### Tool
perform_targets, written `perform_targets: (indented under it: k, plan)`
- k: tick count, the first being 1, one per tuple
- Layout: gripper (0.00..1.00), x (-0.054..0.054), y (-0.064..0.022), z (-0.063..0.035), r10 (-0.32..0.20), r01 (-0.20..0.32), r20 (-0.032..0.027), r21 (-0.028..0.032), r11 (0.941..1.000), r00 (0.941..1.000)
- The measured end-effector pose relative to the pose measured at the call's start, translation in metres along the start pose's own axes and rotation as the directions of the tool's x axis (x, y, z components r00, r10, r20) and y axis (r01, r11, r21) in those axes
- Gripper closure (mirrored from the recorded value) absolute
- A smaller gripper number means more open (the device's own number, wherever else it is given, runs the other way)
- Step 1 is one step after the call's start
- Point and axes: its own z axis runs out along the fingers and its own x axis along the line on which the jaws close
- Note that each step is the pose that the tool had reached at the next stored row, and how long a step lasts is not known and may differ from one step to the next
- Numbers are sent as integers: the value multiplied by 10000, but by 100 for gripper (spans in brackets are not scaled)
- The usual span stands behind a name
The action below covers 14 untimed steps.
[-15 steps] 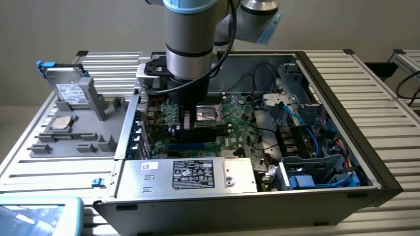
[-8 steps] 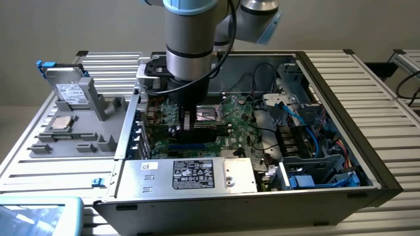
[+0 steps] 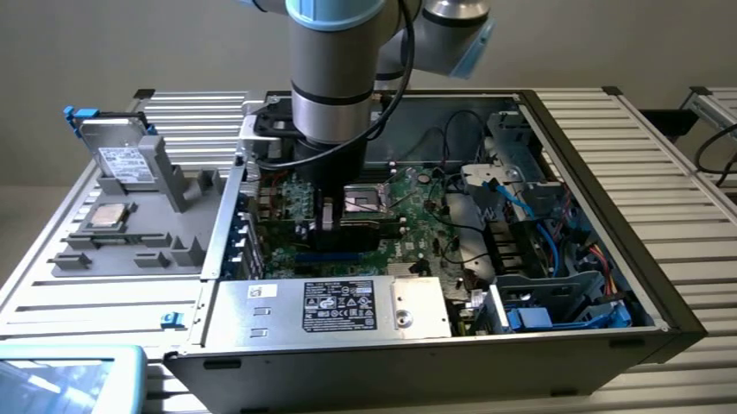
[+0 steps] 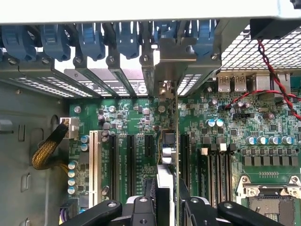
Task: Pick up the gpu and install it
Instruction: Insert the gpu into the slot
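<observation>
Soft, even light; the case rim (image 4: 94, 10) glares white in the wrist view, its interior dimmer.

No wording can be read. Illegible white print is carried by a black label (image 3: 342, 305) on the power supply (image 3: 420, 306) inside the computer case (image 3: 437, 366).

The robot's silver-grey cylindrical arm (image 3: 330, 60) carries a black ring (image 3: 334, 99) round its tube and pale blue round joint caps (image 3: 472, 47) at the joints — a thin black cable (image 3: 399, 82) hangs alongside. Its black metal gripper (image 4: 165, 188) has angular linkage bars (image 4: 99, 214) studded with small silver screw heads (image 4: 111, 204).
</observation>
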Motion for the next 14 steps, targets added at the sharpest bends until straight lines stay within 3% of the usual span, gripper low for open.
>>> perform_targets:
  k: [4,14]
  plan:
    - [71,0,1,5,-1,1,40,-5,10000,10000]
    - [71,22,-5,10,-5,5,58,-36,10000,10000]
